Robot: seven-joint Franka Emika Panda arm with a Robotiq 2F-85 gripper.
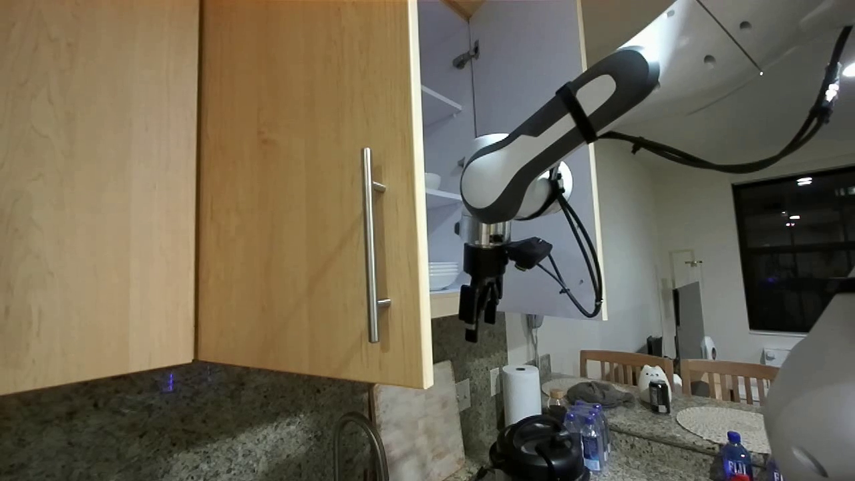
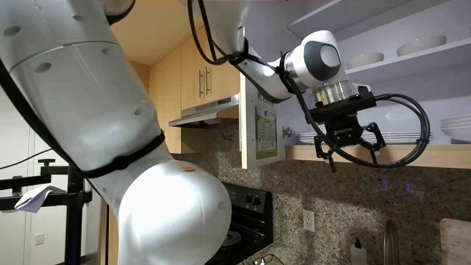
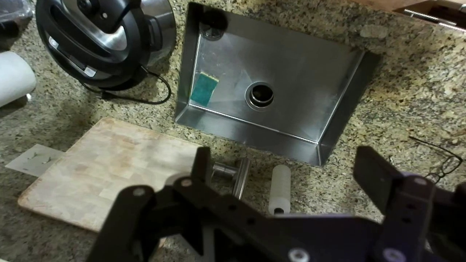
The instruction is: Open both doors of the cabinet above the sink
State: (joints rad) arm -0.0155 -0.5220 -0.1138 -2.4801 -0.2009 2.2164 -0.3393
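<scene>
The black two-fingered pincer (image 2: 353,162) hangs released before the white-lined maple wall cabinet (image 2: 441,156); in an exterior view the flat maple door (image 1: 287,187) with slim brushed-metal bar handle (image 1: 370,247) stands open at the pincer's 10 o'clock, the white-backed door (image 1: 534,87) open at 1 o'clock; in the wrist view the rectangular steel sink (image 3: 298,69) lies at its 12 o'clock

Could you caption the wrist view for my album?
Open end effector above a speckled counter, a green sponge lying in the steel sink.

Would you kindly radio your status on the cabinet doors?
Gripper: jaws open, empty. Left door, right door: both open. Possible hindrance: arm, in front of cabinet.
</scene>
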